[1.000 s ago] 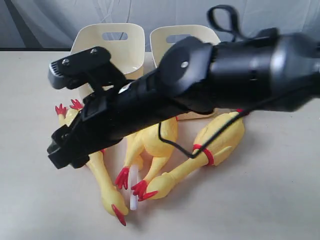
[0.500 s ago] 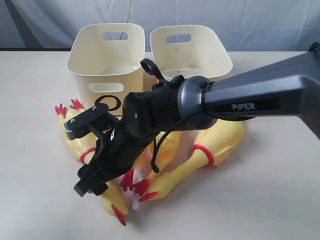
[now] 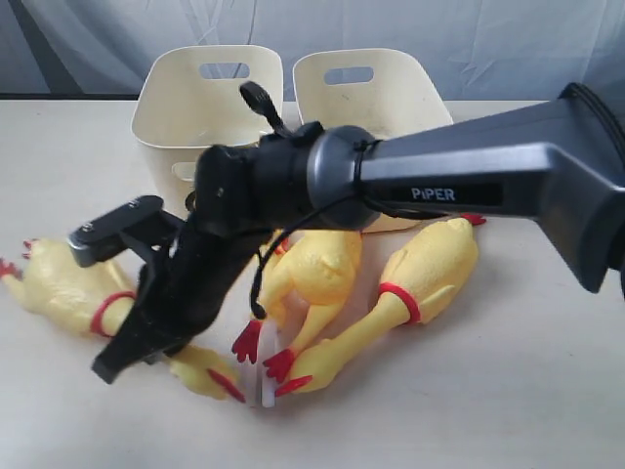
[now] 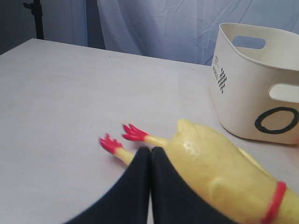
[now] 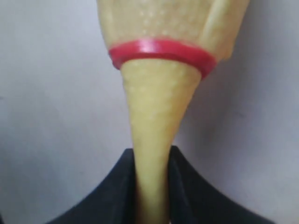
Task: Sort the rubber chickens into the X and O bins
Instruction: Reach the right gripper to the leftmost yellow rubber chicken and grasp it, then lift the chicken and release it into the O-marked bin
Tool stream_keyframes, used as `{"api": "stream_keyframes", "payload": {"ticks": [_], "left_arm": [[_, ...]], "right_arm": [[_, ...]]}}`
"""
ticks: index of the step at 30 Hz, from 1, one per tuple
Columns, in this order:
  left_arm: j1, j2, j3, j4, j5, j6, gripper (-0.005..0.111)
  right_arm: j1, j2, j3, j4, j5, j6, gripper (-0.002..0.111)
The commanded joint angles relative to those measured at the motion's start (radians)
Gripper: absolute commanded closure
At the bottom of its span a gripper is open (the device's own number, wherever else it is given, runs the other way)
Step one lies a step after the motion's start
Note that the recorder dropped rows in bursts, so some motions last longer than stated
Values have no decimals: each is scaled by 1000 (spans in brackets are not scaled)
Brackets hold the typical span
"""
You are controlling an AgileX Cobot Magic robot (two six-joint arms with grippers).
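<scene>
Three rubber chickens lie before two cream bins. The left chicken [image 3: 57, 286] lies flat with my right gripper [image 3: 137, 347] shut on its long neck [image 5: 152, 121] just past the red ring [image 5: 161, 50]. My left gripper [image 4: 150, 153] is shut and empty, its tips well away from this chicken. The O bin [image 4: 252, 93] stands just beyond it; in the exterior view it is the left bin [image 3: 210, 98], its mark hidden by the arm. The right bin [image 3: 371, 98] has its mark hidden by the arm. My left gripper does not appear in the exterior view.
A middle chicken [image 3: 317, 269] and a right chicken [image 3: 430, 269] lie in front of the bins, partly under the right arm. A small white stick [image 3: 262, 386] lies by their red feet. The table edge runs behind the bins.
The right arm has swung down and to the left. The left chicken has slid left across the table, away from the other two, with the right gripper on its neck.
</scene>
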Motion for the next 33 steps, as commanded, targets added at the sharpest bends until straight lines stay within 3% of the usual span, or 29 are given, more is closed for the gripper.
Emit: {"api": "stream_keyframes", "payload": {"ticks": [1,4,6,10,12,14,19,33], "left_arm": [[-2,4,-8,2,-8,-1,107],[-2,4,-8,2,-8,-1,107],[-2,4,-8,2,-8,-1,107],[-2,4,-8,2,-8,-1,107],[-2,4,-8,2,-8,-1,107],[-2,4,-8,2,-8,-1,107],[-2,4,-8,2,-8,-1,107],[-2,4,-8,2,-8,-1,107]], "right_arm": [[31,-38,-181,32,18,-89,109],[31,-66,-328,-115,63,-124,109],[31,-81,-425,-384,204,-80,109],[33,-94,-557,-1168,534,115,109],[31,-94,-557,-1449,534,213,109],[27,-94,-557,-1590,534,319,109],[22,-77,-557,-1519,534,123,109],[-110,-49,-545,-1457,534,65,109]]}}
